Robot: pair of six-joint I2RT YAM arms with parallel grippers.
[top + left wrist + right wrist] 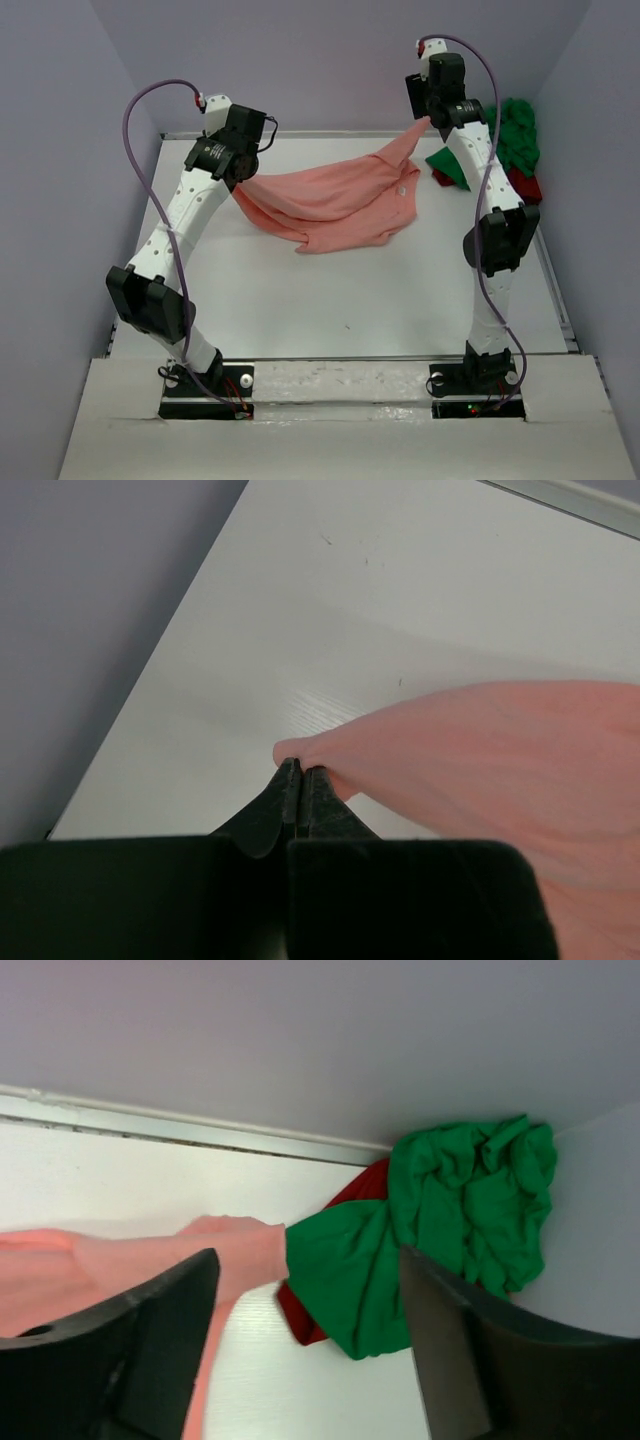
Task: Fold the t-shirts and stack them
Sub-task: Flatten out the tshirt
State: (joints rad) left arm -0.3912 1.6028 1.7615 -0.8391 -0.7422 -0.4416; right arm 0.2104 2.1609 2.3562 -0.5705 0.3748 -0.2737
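1. My left gripper [302, 772] – jaws pressed together – pinches an edge of the salmon pink t-shirt [340, 200] at the overhead view's upper left.
2. My right gripper [305, 1258] stands wide apart; a pink corner lies against the finger at frame left.
3. Between them the shirt droops to the table [350, 300].
4. The green t-shirt [460, 1200] lies crumpled at upper right – just beyond the right gripper.

On my overhead view I count:
- One salmon pink t-shirt [340, 200], slung between my left gripper [242, 184] and my right gripper [428, 121], its lower part on the white table [330, 300].
- One bright green t-shirt [516, 135], bunched in the far right corner, with red cloth [525, 186] at its near edge.
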